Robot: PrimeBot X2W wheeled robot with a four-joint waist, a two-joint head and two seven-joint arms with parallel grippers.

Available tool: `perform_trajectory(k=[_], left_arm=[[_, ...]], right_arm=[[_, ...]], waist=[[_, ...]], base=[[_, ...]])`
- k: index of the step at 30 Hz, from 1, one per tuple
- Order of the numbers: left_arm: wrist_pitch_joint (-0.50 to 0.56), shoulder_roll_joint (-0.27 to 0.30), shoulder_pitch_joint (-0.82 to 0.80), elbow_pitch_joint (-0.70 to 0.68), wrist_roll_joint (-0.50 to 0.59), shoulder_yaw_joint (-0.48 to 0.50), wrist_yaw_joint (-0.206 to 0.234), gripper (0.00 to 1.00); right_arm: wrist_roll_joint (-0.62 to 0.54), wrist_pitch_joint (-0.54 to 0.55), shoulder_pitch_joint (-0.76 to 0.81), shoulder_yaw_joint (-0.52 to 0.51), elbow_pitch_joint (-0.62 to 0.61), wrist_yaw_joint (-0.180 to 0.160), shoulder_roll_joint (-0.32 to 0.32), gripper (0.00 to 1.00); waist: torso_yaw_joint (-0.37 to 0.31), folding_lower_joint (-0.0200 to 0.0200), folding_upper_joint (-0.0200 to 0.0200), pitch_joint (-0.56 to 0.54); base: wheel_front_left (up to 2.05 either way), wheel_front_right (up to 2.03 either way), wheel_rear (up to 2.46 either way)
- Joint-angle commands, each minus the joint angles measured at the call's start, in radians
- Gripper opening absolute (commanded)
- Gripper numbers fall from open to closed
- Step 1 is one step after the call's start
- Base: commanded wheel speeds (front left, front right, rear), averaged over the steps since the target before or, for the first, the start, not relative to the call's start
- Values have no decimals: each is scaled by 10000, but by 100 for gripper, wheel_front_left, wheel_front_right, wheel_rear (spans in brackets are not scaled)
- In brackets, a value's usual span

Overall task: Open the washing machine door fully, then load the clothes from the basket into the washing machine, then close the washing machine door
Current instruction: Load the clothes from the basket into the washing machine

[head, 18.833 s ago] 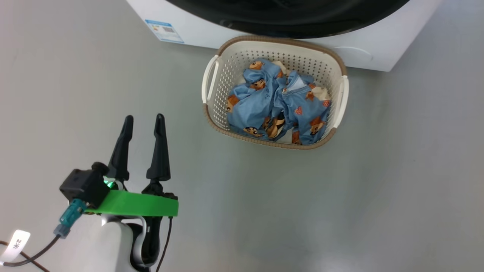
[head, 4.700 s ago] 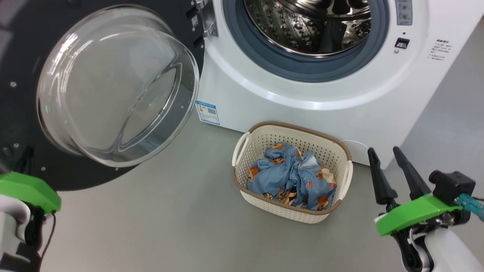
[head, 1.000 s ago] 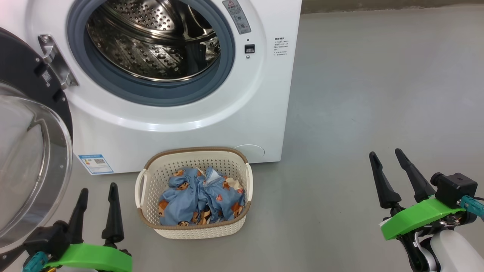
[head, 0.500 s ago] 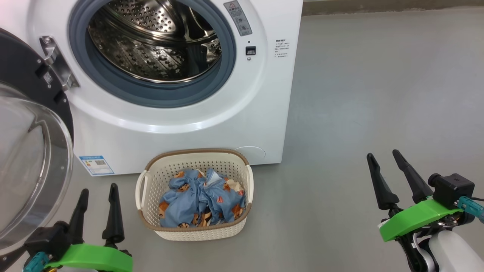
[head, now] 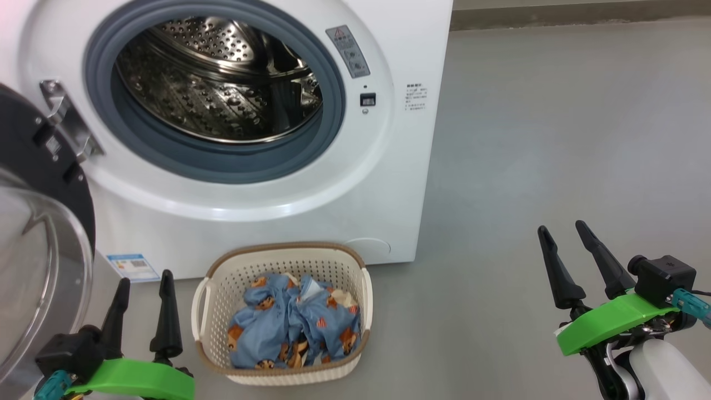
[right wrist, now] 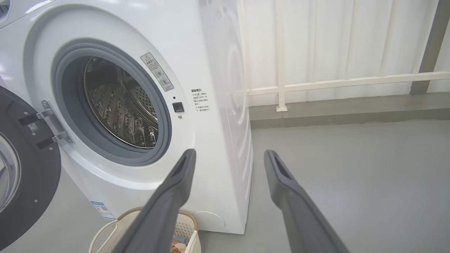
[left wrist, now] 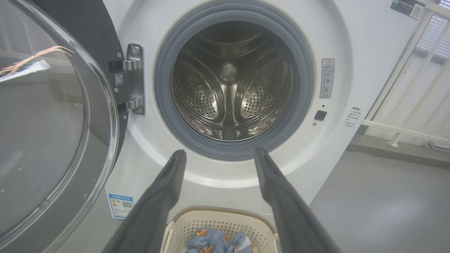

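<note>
**A:** so where's the basket (head: 283, 248) sitting right now?

**B:** on the floor (head: 527, 139) just in front of the washing machine (head: 389, 183), clothes (head: 294, 328) heaped inside. left gripper (head: 144, 276) sits just left of it, fingers spread, empty. right gripper (head: 561, 226) is well off to the right, also spread, empty. washing machine door (head: 39, 250) hangs open on the left.

We read the washing machine (head: 389, 183) shell as smooth glossy white. Drum (head: 222, 94): perforated shiny steel. Gasket (head: 311, 161): matt grey rubber. Washing machine door (head: 33, 161): black rim, clear glass bowl (head: 39, 278), bright metal hinge (head: 69, 125). Basket (head: 289, 261): cream perforated plastic, brown woven-look rim. Clothes (head: 294, 328): soft crumpled cloth. Floor (head: 555, 139): smooth grey, faint sheen.
</note>
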Motion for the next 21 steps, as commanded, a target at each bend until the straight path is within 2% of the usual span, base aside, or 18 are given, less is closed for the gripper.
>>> perform_trajectory(k=[1,12,21], left_arm=[[-133,227,-300,-165,31,385,25,100],[-134,247,-343,-105,-39,426,8,100],[-134,268,-339,-88,-63,416,-9,100]], right_arm=[[19,-122,-311,84,-236,58,-128,100],[3,-122,-321,15,-228,58,-67,100],[-8,-122,-323,0,-227,58,-30,100]], waist=[[9,0,0,19],[51,0,0,69],[53,0,0,67]], base=[[149,-151,2],[137,-142,5],[46,-46,0]])
